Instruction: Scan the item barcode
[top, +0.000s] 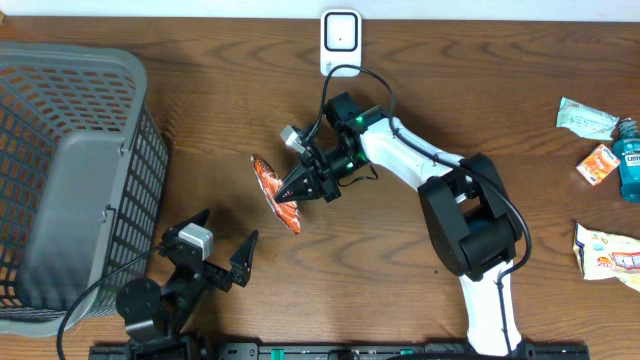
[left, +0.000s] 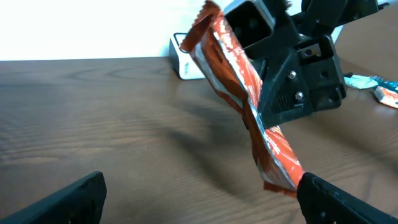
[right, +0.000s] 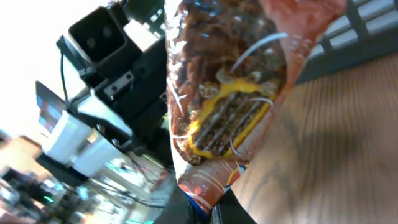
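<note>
The right end effector (top: 292, 188) is clenched on an orange snack packet (top: 274, 190), holding it on edge above the wooden desk (top: 200, 100) near the middle. In the right wrist view the packet's face fills the frame, with a picture of brown bars on it. From the left wrist camera the packet hangs tilted, its lower end towards the lens. The left end effector (top: 222, 236) hovers over the front of the desk, jaws spread wide and grasping nothing. A white barcode scanner (top: 341, 40) stands at the far edge, behind the packet. A grey plastic basket (top: 150, 150) stands at the left. At the right edge lie a blue bottle (top: 630, 160), a small orange box (top: 598, 165) and two pouches.
</note>
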